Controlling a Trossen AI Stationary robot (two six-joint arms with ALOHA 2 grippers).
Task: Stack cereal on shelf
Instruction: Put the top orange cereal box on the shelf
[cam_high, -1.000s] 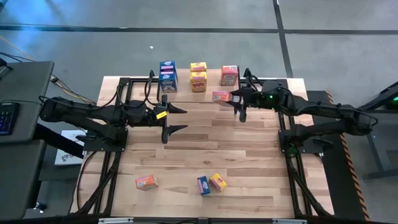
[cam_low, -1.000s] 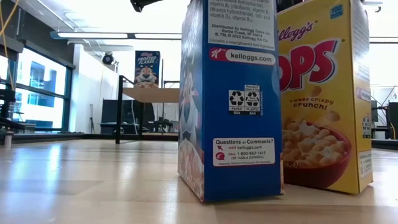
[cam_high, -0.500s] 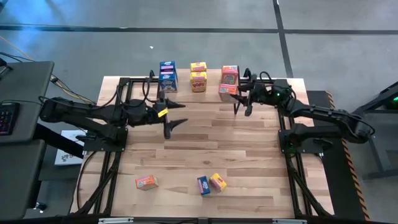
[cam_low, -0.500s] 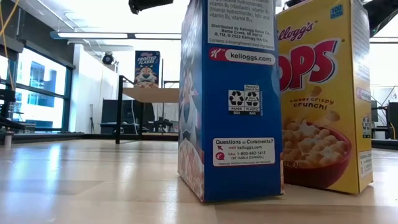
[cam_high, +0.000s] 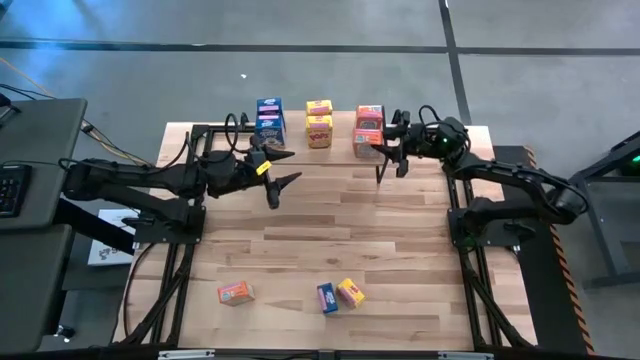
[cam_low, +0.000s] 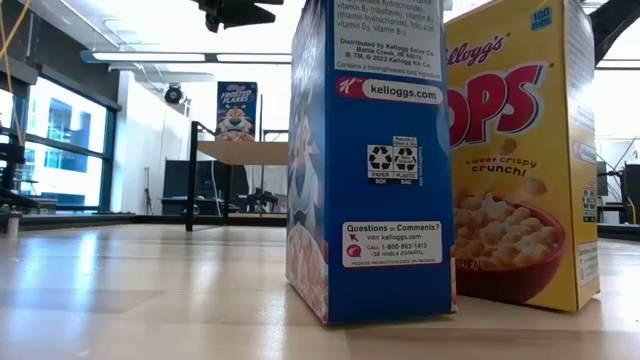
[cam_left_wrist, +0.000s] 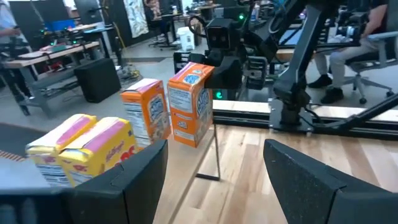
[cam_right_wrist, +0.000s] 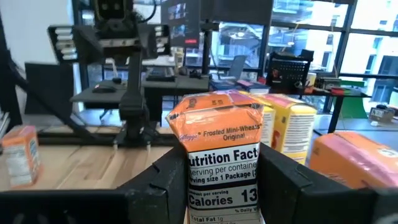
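The shelf (cam_low: 245, 151) stands at the table's far edge. On it are blue cereal boxes (cam_high: 270, 120), yellow ones (cam_high: 319, 122) and an orange one (cam_high: 369, 117). My right gripper (cam_high: 378, 150) is shut on another orange box (cam_high: 365, 143) just in front of the orange one on the shelf. My left gripper (cam_high: 283, 168) hovers open and empty over the table, left of the middle and near the blue boxes. An orange box (cam_high: 235, 292), a blue one (cam_high: 327, 297) and a yellow one (cam_high: 350, 292) rest on the table near its front edge. My right gripper pinches the orange box between its two fingers (cam_right_wrist: 155, 186), on two opposite faces high on the box (cam_right_wrist: 194, 180). The fingers come level from the table's right. The box stands top up, slightly tilted (cam_left_wrist: 189, 102); whether its bottom touches the shelf I cannot tell.
A thin black shelf leg (cam_left_wrist: 215, 149) stands on the table ahead of my left gripper. The loose blue box (cam_low: 370, 160) and yellow box (cam_low: 520, 150) fill the low view. Open tabletop (cam_high: 340, 230) lies between the arms. Desks and chairs stand beyond the table.
My right gripper has carried the orange box toward the far edge and a little to the right, up against the orange box on the shelf, turning as it went. My left gripper has swung a little toward the far edge, still open.
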